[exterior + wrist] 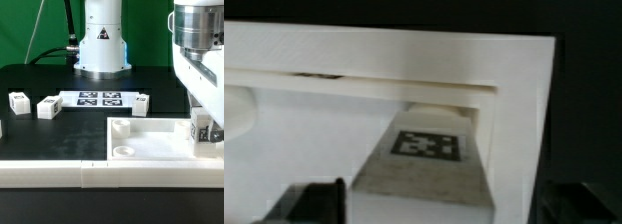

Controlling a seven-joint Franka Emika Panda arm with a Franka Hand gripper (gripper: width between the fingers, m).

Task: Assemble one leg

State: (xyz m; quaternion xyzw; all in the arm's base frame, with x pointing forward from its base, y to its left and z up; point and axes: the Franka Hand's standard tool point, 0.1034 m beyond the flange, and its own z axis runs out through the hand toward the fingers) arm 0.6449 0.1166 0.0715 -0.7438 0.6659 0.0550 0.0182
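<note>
Apparently midway: the gripper [203,135] is opening around the leg [204,131] at the tray's [150,142] corner on the exterior view's right; seating it in the socket looks left to do, while other legs [47,107] wait on the table [40,130]

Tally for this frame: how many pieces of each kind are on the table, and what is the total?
legs: 4, three loose, one at the tray's end
tray-like piece: 1
marker board: 1
Total: 6. A sliver at the exterior view's left edge is too cut off to count.
</note>
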